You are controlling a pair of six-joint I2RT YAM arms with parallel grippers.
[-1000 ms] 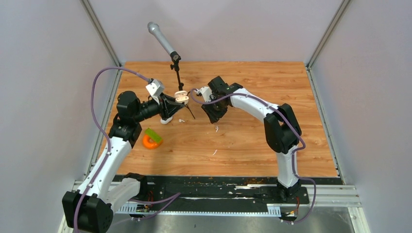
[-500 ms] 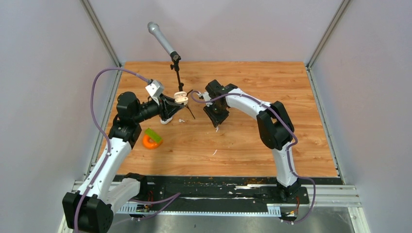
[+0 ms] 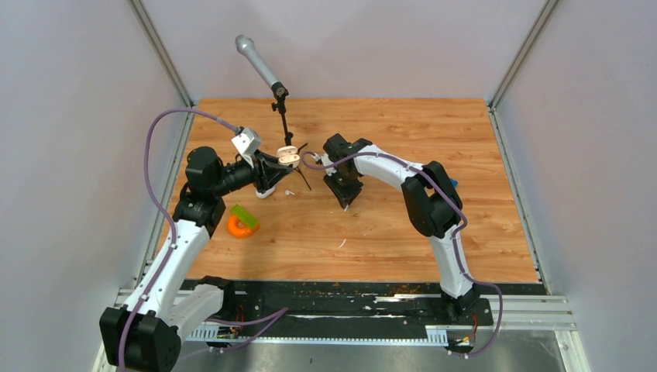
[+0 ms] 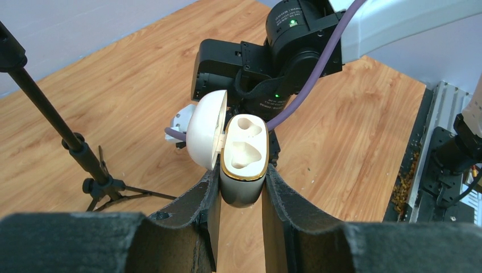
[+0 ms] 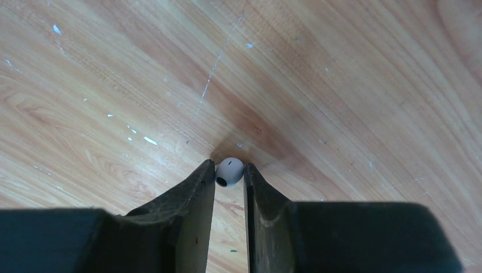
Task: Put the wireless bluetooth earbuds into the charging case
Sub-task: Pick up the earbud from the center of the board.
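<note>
Right fingers (image 5: 193, 196) have dropped to the flecked wooden table (image 3: 387, 225); grey walls (image 3: 70, 155).

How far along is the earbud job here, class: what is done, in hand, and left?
Done: the left gripper holds the charging case with its lid open, both wells empty. In hand: the right gripper is closing on one earbud lying on the table. Left: lift it, seat it, then the second earbud, which also lies on the table.
</note>
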